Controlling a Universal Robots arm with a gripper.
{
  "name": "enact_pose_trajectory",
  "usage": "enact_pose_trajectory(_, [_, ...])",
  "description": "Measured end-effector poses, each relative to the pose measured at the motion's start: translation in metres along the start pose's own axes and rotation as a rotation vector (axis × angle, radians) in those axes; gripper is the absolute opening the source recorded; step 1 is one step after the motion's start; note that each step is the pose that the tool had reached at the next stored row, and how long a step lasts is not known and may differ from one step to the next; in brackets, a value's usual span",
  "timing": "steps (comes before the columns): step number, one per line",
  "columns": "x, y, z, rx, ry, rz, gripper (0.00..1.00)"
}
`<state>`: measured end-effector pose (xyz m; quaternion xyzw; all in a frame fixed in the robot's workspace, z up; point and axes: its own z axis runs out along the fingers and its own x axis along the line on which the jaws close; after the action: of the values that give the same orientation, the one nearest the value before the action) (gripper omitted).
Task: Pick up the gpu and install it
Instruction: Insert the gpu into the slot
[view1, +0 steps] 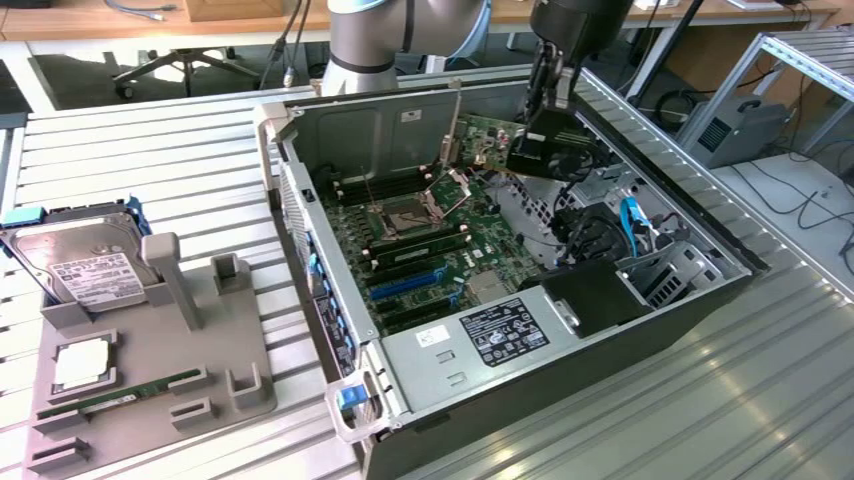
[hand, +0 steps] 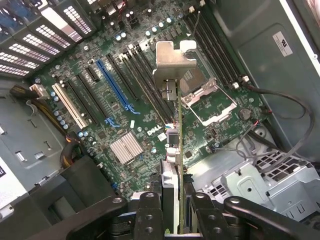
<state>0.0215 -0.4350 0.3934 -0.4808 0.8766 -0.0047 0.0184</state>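
Pinching the gpu (view1: 543, 158) over the open computer case (view1: 374, 130).
Exterior view: clamping the card's upper edge with the gripper (view1: 550, 128), jaws drawn in against it, and hanging it above the far end of the motherboard (view1: 427, 250), apparently clear of every slot, though hard to judge from this angle; showing, well apart at the exterior view's left, a grey holder (view1: 160, 350) carrying a hard drive (view1: 83, 265) and a memory stick (view1: 120, 392). Wrist view: looking along the gpu (hand: 174, 140) edge-on, black fingers (hand: 150, 212) pressing on both of its faces, pale bracket (hand: 170, 60) at the far end, hovering above the green board beside the CPU socket (hand: 207, 97), with the blue slot (hand: 114, 85) lying apart on the card's other side.
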Motion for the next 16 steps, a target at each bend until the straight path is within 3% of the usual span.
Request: enact_pose_trajectory(16, [-0.0014, -0.0021, 0.0001, -0.0013, -0.0012, -0.047, 0.27])
